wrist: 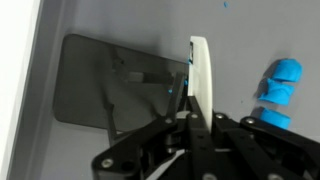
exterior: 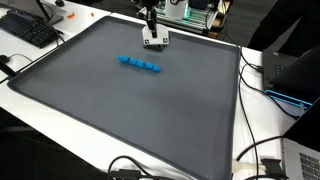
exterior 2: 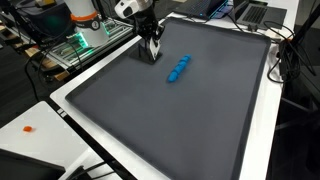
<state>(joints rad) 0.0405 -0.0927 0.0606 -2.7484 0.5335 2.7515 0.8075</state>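
Note:
My gripper (exterior: 152, 36) (exterior 2: 150, 48) hangs low over the far part of a dark grey mat (exterior: 130, 110) (exterior 2: 190, 120). It is shut on a thin white flat piece (wrist: 200, 75), which stands edge-on between the fingers in the wrist view (wrist: 196, 125) and also shows in an exterior view (exterior: 155, 42). A row of blue blocks (exterior: 139, 65) (exterior 2: 179, 69) lies on the mat a short way from the gripper, apart from it. Part of it shows at the right edge of the wrist view (wrist: 280, 85).
A keyboard (exterior: 28, 30) lies beyond one mat edge. A black device with cables (exterior: 290, 70) sits at another. A rack with green lights (exterior 2: 78, 42) stands behind the arm. A small orange item (exterior 2: 28, 128) lies on the white table border.

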